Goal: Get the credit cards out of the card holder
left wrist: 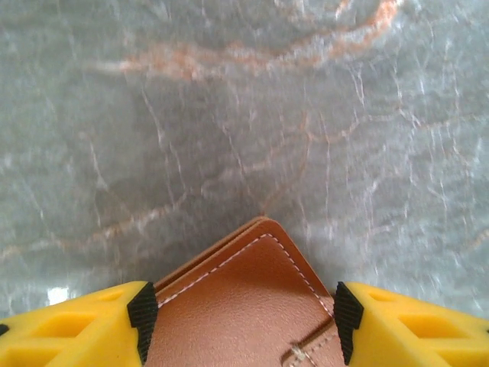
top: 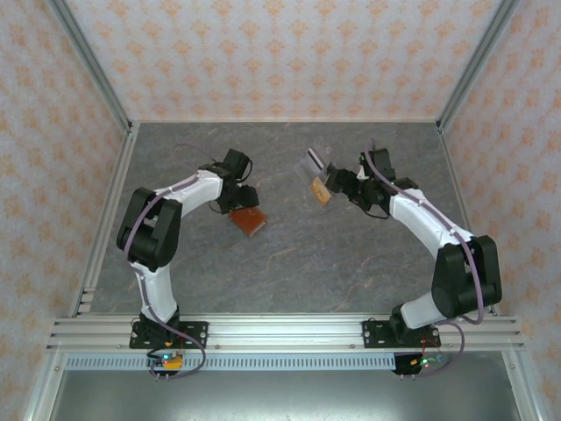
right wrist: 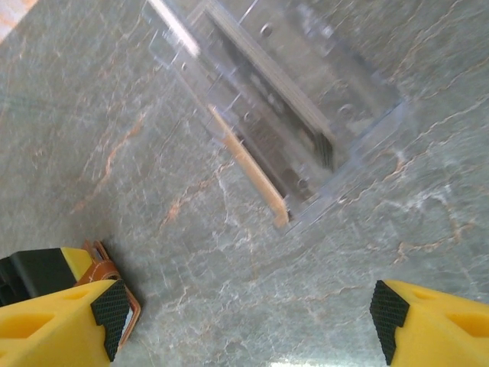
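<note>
The card holder is reddish-brown with pale stitching and is folded shut, low over the grey table left of centre. My left gripper comes down on it from the far side. In the left wrist view the holder fills the gap of the left gripper, and both black pads stand beside its opposite edges, not yet gripping. A yellowish credit card leans on edge against a clear plastic sleeve. My right gripper stands just right of that card. In the right wrist view the card lies ahead of the open, empty right gripper.
The clear sleeve lies on the marbled grey table at the back centre. Patterned walls and metal rails close in the table on three sides. A reddish-brown rimmed corner shows past the right gripper's left finger.
</note>
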Controlling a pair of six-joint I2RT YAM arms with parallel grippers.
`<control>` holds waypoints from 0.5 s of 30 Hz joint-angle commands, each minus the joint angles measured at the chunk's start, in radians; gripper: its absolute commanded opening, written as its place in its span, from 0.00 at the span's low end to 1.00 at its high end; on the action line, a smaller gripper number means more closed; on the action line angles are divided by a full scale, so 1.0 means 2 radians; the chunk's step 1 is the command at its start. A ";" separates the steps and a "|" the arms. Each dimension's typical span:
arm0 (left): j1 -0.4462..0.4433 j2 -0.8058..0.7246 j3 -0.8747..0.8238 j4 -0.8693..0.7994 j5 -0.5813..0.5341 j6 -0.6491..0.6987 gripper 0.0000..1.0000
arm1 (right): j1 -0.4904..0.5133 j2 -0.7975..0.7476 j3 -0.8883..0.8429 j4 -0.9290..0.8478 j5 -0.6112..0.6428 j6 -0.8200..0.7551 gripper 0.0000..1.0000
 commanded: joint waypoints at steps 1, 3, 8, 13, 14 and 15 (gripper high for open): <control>0.007 -0.050 -0.010 0.000 0.008 -0.022 0.69 | 0.034 0.018 0.021 -0.015 0.028 -0.005 0.85; 0.015 -0.077 -0.020 0.000 0.003 -0.027 0.69 | 0.063 0.036 0.032 -0.016 0.034 -0.006 0.85; 0.061 -0.162 -0.109 0.033 0.005 -0.061 0.70 | 0.137 0.108 0.076 -0.013 0.030 -0.006 0.81; 0.085 -0.206 -0.193 0.075 0.053 -0.089 0.70 | 0.187 0.204 0.153 -0.029 0.007 -0.022 0.72; 0.085 -0.209 -0.205 0.087 0.063 -0.096 0.69 | 0.193 0.221 0.172 -0.034 0.001 -0.026 0.69; 0.085 -0.210 -0.219 0.105 0.079 -0.109 0.68 | 0.199 0.240 0.192 -0.041 -0.005 -0.028 0.66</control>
